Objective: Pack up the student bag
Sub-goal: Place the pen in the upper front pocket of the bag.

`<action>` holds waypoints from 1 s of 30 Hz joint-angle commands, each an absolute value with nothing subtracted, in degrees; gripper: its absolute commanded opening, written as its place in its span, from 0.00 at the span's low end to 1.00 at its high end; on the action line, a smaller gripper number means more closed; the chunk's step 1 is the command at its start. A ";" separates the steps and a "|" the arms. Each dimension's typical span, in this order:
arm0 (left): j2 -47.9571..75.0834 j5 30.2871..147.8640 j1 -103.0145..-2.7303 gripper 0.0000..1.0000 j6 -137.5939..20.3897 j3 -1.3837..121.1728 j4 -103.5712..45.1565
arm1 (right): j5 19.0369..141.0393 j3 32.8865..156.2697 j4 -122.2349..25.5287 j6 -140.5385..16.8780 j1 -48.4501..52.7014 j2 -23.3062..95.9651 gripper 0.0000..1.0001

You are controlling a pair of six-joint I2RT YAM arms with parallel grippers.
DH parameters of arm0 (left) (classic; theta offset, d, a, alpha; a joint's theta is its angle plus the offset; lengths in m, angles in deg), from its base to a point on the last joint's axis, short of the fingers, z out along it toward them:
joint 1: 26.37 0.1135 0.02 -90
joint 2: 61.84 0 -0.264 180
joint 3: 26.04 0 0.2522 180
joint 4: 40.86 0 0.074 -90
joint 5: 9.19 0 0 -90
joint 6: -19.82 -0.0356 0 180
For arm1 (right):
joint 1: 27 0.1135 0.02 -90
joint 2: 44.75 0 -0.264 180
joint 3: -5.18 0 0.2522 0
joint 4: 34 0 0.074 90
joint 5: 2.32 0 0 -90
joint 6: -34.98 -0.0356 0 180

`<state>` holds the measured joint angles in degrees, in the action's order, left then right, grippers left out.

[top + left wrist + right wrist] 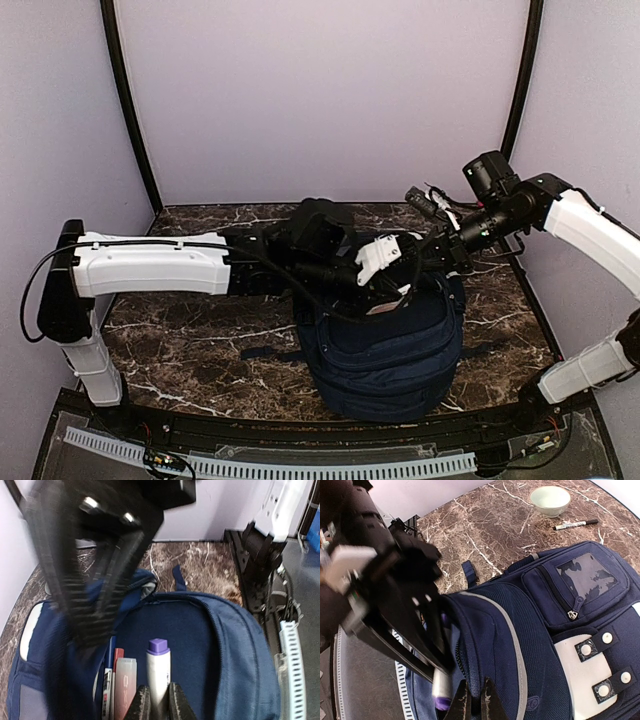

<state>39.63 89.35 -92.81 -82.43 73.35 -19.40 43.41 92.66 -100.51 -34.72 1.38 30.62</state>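
Left fingers (144, 705) clamp purple-capped white plastic tube (158, 672) inside open navy blue fabric backpack (390, 360) on brown marble counter (200, 350). Right fingers (462, 707) pinched shut on backpack rim, 1 o'clock side.

Pale lilac walls (320, 90) with black corner poles (131, 110) enclose a brown marble-patterned table (200, 340).

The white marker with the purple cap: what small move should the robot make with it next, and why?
Probably lower it a little into the student bag. The left jaws clamp the marker at the open mouth, the right jaws pinch the rim aside, and other pens already lie inside.
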 commanded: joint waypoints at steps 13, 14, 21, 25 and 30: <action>56.38 76.60 -94.72 0.22 -98.84 87.77 -15.81 | 40.48 93.65 -96.10 -35.37 0.78 26.72 0.00; 56.23 75.96 -95.00 0.26 -98.83 87.91 -15.66 | 40.48 93.61 -96.10 -35.29 0.78 26.66 0.00; 50.82 73.32 -97.30 0.35 -97.45 85.81 -13.47 | 40.48 92.93 -95.58 -35.24 0.77 26.67 0.00; 41.24 74.07 -98.99 0.35 -94.31 80.93 -13.99 | 40.96 91.69 -94.98 -35.24 0.69 26.15 0.00; 30.34 73.59 -98.96 0.36 -91.88 75.42 -17.57 | 40.45 91.05 -93.98 -35.33 0.17 26.36 0.00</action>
<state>42.01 75.16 -98.69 -94.78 77.98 -14.37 44.09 90.69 -99.44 -34.74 0.75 28.26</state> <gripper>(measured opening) 0.352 0.034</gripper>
